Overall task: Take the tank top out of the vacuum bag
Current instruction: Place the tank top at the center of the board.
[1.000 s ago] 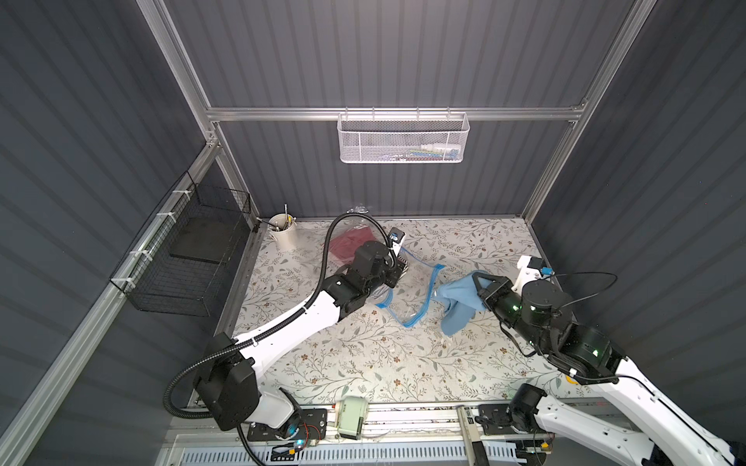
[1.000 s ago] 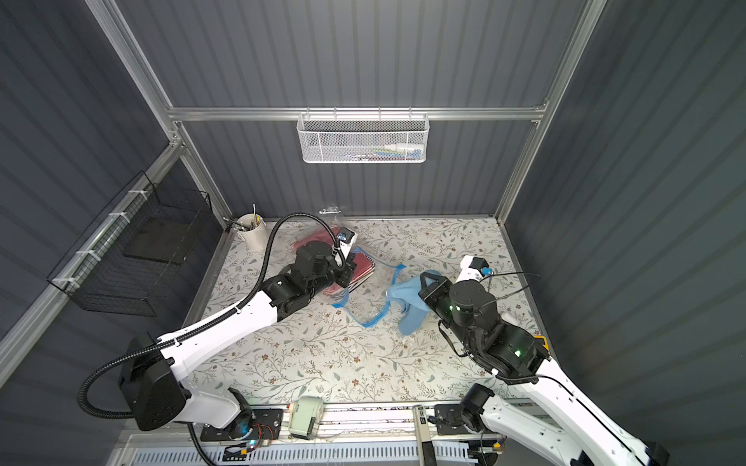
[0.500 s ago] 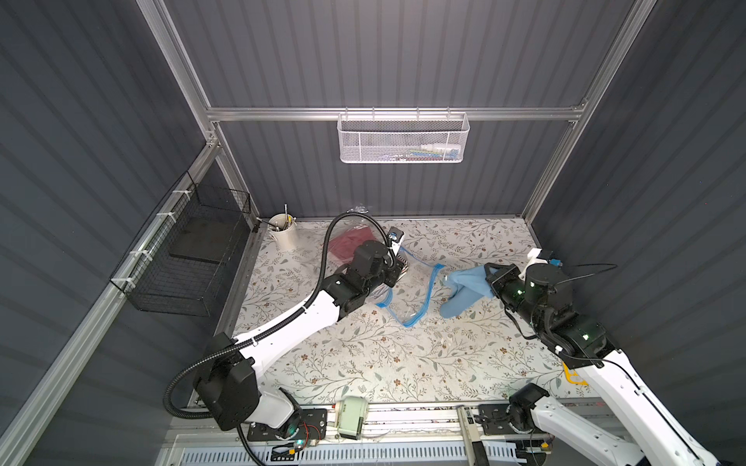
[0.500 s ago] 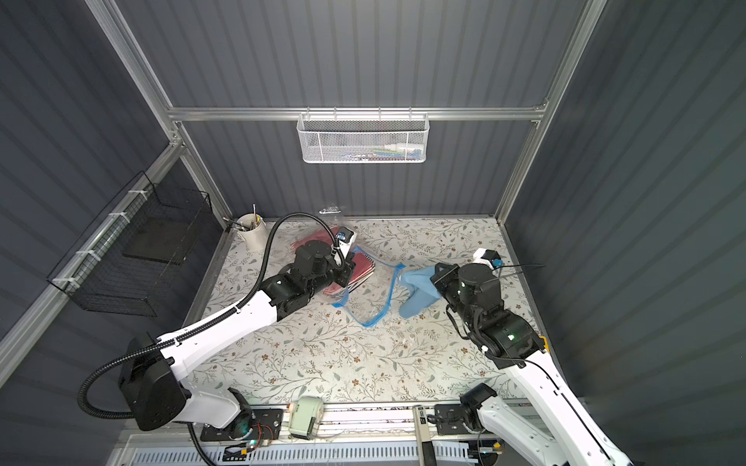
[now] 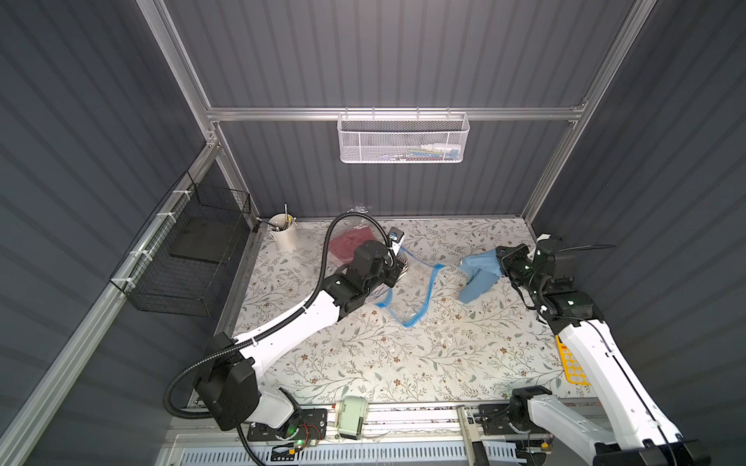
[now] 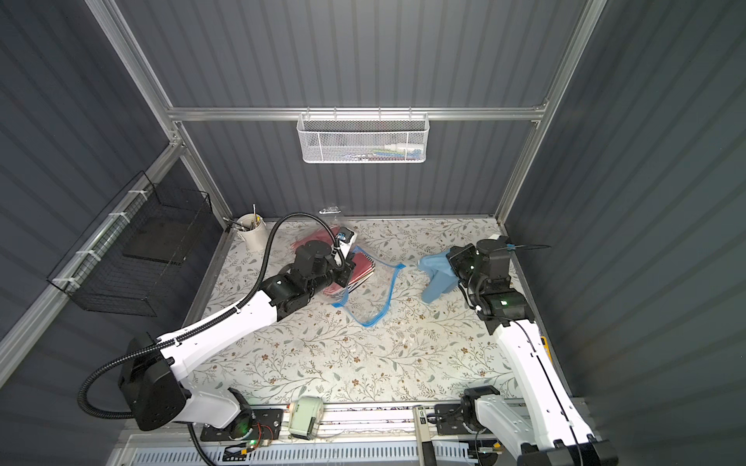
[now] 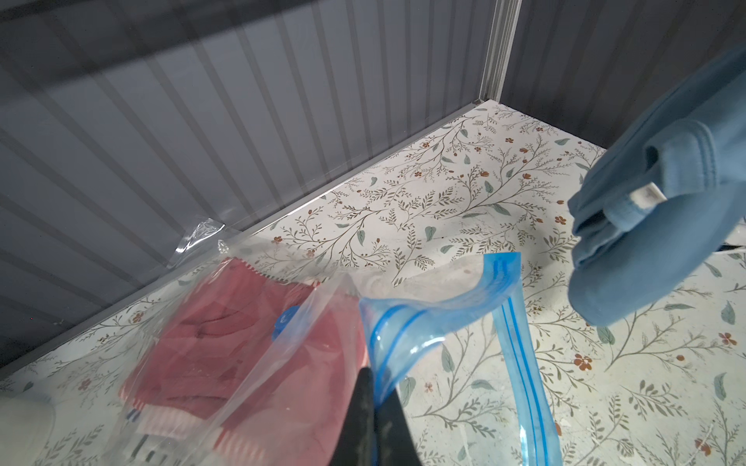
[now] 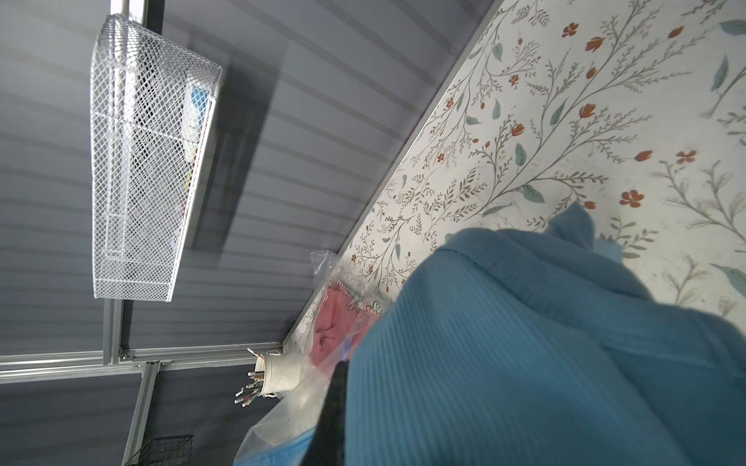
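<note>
Tank top (image 5: 480,274) clear of vac bag (image 5: 415,296), your R claw (image 5: 502,264) clamped on it nr right edge of bench (image 5: 363,363), L claw (image 7: 373,403) pinched on bag's blue zip strip (image 7: 520,343), bag mid-bench w/ red garment (image 7: 242,343) inside

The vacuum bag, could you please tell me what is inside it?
Inside the vacuum bag lies a folded red garment; whatever is beneath it is covered.

vacuum bag (image 7: 428,318): glossy clear plastic; tank top (image 8: 524,363): matt ribbed cloth; basket (image 8: 137,161): white metal mesh.
</note>
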